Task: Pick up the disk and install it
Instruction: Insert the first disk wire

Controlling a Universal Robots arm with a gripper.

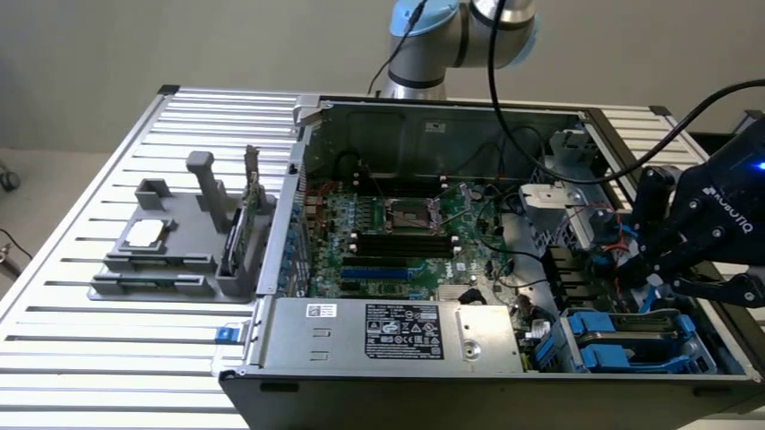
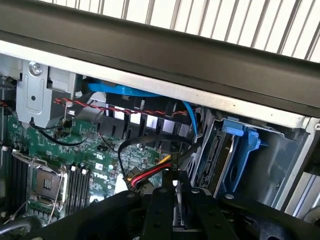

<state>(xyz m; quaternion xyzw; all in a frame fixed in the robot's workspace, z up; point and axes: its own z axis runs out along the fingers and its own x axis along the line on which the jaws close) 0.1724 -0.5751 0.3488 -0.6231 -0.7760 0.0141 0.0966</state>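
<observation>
Silver slatted table (image 1: pixel 96 363), open case (image 1: pixel 478 399)

disk (image 2: pixel 218 152) mostly hidden inside the drive bay (image 2: pixel 281 159)

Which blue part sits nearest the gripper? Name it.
The blue carrier in the drive bay, right by the gripper at the exterior view's right; the blue motherboard slot and blue corner tab lie further left.

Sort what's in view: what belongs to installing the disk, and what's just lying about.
Belongs to the job:
- disk in its blue carrier, standing in the drive bay
- gripper, close to that bay

Lying about:
- power supply box
- motherboard
- grey fixture
- square chip resting on the fixture
</observation>
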